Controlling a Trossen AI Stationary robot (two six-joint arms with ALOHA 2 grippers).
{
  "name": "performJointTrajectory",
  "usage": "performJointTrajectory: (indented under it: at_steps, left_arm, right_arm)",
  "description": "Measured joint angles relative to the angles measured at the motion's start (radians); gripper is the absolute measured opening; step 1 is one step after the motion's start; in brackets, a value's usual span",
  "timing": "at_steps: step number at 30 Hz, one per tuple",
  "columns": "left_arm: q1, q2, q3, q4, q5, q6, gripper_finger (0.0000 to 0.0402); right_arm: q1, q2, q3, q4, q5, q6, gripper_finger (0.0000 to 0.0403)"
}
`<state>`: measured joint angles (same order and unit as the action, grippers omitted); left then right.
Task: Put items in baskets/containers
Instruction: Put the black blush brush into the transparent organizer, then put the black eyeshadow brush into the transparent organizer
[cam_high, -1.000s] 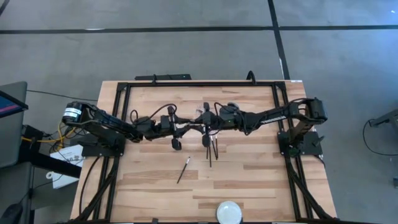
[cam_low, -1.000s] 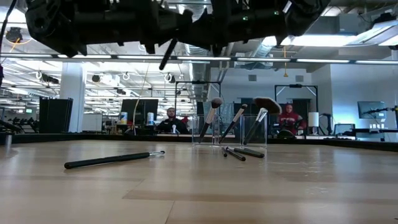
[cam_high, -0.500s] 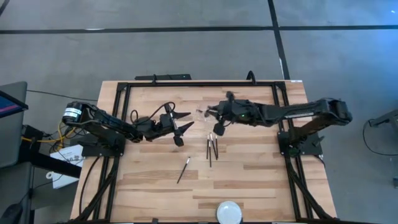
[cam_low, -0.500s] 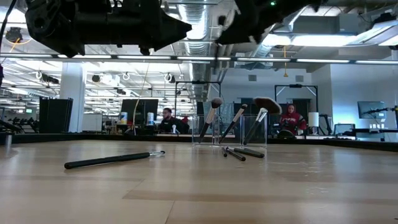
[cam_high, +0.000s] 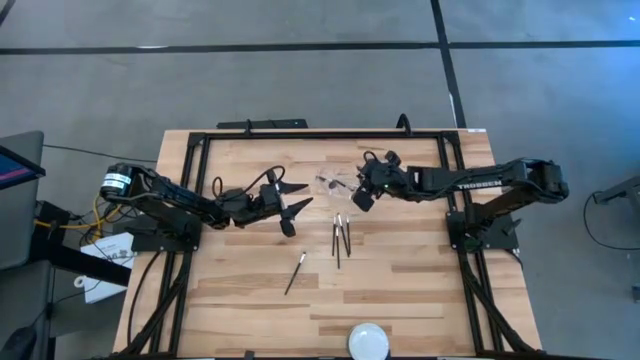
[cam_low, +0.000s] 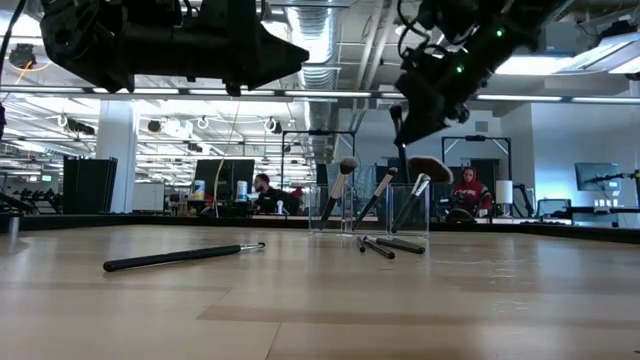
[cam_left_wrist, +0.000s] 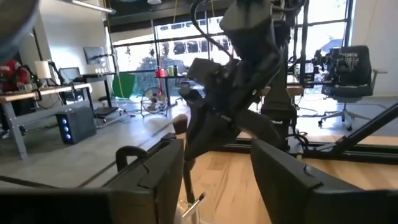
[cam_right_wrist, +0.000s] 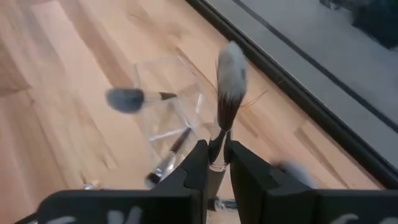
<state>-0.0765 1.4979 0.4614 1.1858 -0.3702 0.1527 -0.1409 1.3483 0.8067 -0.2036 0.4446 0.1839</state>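
Observation:
A clear container (cam_high: 335, 183) stands on the table's far middle, with several brushes leaning in it (cam_low: 385, 195). My right gripper (cam_high: 362, 198) hovers just right of it, tipped down, shut on a pale-tipped brush (cam_right_wrist: 229, 74). The container (cam_right_wrist: 168, 118) lies ahead of the fingers. My left gripper (cam_high: 292, 205) hangs open left of the container with nothing between its fingers (cam_left_wrist: 217, 180). Loose brushes lie flat on the wood: a few (cam_high: 338, 238) near the container and one (cam_high: 295, 272) farther toward the near edge. My right gripper pinches the brush between its two fingers at the dark neck just behind the bristles (cam_right_wrist: 219, 144). The fingers slant down from the table's right and cross the brush, which stands nearly upright with its head above the fingertips. The brush is lifted clear of the table.
A white round disc (cam_high: 367, 340) sits at the near edge. A black frame (cam_high: 320, 135) runs along the far edge and both sides. Bare wood lies on the near half. In the low view, people sit at desks in the room behind (cam_low: 262, 195).
My two grippers were together over the middle of the table. My left gripper has opened wider and stayed put. My right gripper has drawn away toward the table's right edge with the brush and tipped its fingers downward beside the container.

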Motion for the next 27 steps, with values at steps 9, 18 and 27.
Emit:
performJointTrajectory:
  at_steps: [9, 18, 27]
  left_arm:
    - [-0.001, 0.000, 0.000, -0.001, 0.003, -0.028, 0.0175]
    - [-0.001, -0.002, 0.001, -0.066, 0.086, -0.187, 0.0170]
    - [-0.112, -0.001, 0.000, -0.542, 0.089, -0.556, 0.0155]
  right_arm:
    - [-0.019, 0.000, -0.077, 0.099, -0.008, 0.027, 0.0040]
    - [-0.019, 0.089, -0.100, 0.100, -0.026, 0.035, 0.0084]
    - [-0.016, 0.151, -0.093, 0.152, -0.025, 0.020, 0.0128]
